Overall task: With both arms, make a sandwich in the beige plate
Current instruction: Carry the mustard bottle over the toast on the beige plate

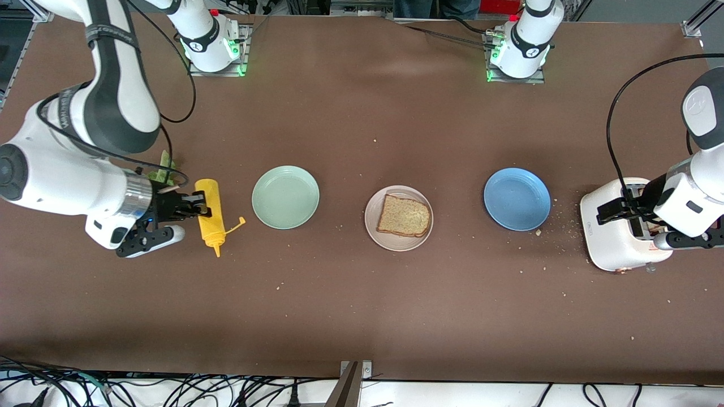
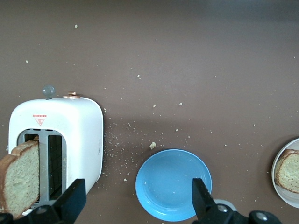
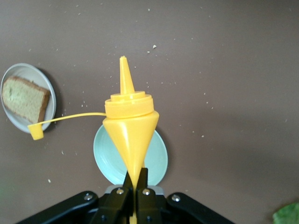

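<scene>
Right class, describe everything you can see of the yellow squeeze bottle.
The yellow squeeze bottle looks like soft plastic, with a ribbed collar, a pointed nozzle and a small cap dangling open on a thin strap. The right gripper is shut on it at the right arm's end of the table, beside the mint-green plate.

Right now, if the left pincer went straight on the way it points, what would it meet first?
Probably the blue plate or the table at its edge: the open left pincer hangs high between the plate and the toaster. Depth is unclear.
</scene>
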`<action>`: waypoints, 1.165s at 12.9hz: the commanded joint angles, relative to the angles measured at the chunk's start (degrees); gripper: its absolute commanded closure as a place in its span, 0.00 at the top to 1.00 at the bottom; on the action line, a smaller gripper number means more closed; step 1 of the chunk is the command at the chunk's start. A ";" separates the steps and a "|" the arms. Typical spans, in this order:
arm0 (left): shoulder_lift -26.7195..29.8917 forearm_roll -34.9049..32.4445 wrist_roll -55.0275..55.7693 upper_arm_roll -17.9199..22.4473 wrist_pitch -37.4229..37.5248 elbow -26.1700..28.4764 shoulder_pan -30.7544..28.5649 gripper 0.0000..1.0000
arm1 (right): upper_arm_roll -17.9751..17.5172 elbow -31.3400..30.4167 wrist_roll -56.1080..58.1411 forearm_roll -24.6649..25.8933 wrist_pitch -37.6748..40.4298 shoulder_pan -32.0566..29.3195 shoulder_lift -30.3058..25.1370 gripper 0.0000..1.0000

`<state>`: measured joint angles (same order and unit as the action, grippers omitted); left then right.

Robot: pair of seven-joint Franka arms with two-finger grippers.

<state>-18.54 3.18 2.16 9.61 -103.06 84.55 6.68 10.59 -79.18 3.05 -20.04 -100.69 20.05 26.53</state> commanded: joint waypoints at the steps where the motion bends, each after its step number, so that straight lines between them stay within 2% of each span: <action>1: 0.52 -2.12 1.27 -0.12 0.40 0.44 0.27 1.00 | 0.58 0.08 -14.34 4.13 -1.87 5.94 -0.34 0.00; 2: 0.52 -2.12 1.27 -0.12 0.40 0.53 0.35 1.00 | 0.58 0.00 -18.56 5.44 -2.84 7.88 -0.16 0.00; 4: 0.52 -2.12 1.27 -0.12 0.40 0.45 0.27 1.00 | 0.66 0.00 -18.88 10.44 -4.77 12.44 0.71 0.00; 7: 0.52 -2.12 1.27 -0.12 0.40 0.44 0.35 1.00 | 0.58 0.00 -9.34 18.71 -5.83 18.16 2.12 0.00; 11: 0.52 -2.12 1.27 -0.12 0.40 0.53 0.35 1.00 | 0.49 0.00 7.63 20.31 -9.07 21.69 2.38 0.00; 15: 0.52 -2.12 1.27 -0.12 0.40 0.44 0.35 1.00 | 0.40 0.00 18.47 20.39 -16.10 25.55 4.75 0.00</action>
<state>-18.55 3.18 2.19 9.61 -103.04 84.56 6.69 10.47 -79.39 17.73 -0.78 -113.96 43.32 30.14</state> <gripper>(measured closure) 0.000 0.960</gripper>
